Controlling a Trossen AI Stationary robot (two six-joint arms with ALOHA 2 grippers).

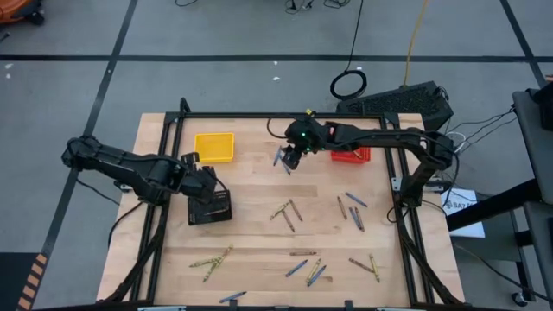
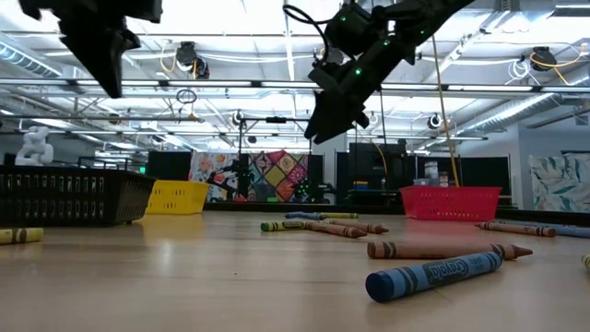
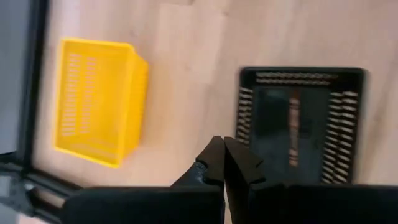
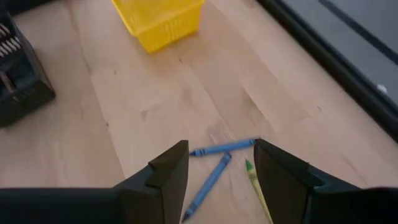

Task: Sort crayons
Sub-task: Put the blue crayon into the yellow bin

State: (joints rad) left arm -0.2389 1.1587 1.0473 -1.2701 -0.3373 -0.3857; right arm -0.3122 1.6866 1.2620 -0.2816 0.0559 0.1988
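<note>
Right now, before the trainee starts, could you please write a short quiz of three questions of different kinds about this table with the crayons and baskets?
1. True or false: the right gripper is open above the table, and holds nothing.
2. Which basket already has a crayon inside? A) yellow basket B) black basket C) neither
3. Fill in: the left gripper is ____ and hangs over the wood between the yellow basket and the black basket.

Key
1. True; two blue crayons lie on the wood under it.
2. B; the left wrist view shows a brown crayon in it.
3. shut
</note>
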